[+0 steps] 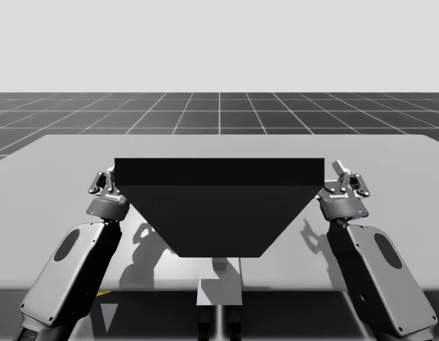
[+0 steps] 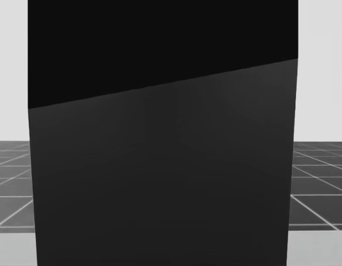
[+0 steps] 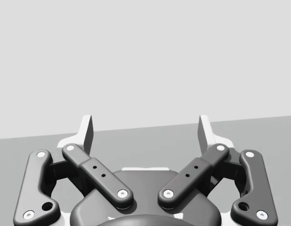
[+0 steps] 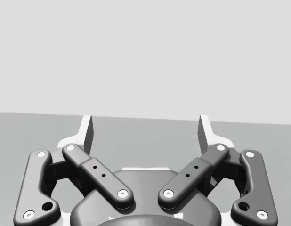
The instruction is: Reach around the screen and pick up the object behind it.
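Note:
A wide black screen (image 1: 218,202) stands across the middle of the grey table (image 1: 56,160) and blocks most of the head view as the screen (image 2: 160,166). Whatever lies behind it is hidden. My left gripper (image 1: 104,182) is at the screen's left end, just beside its edge. My right gripper (image 1: 345,180) is at the screen's right end. In the left wrist view my left gripper (image 3: 145,134) stands open with nothing between its fingers, bare table ahead. My right gripper (image 4: 145,133) is open too, also on nothing.
The table's far edge (image 1: 219,136) runs behind the screen, with a dark tiled floor (image 1: 219,110) beyond. Bare table surface lies to the left and right of the screen. A narrow grey post (image 1: 219,284) stands at the table's near edge.

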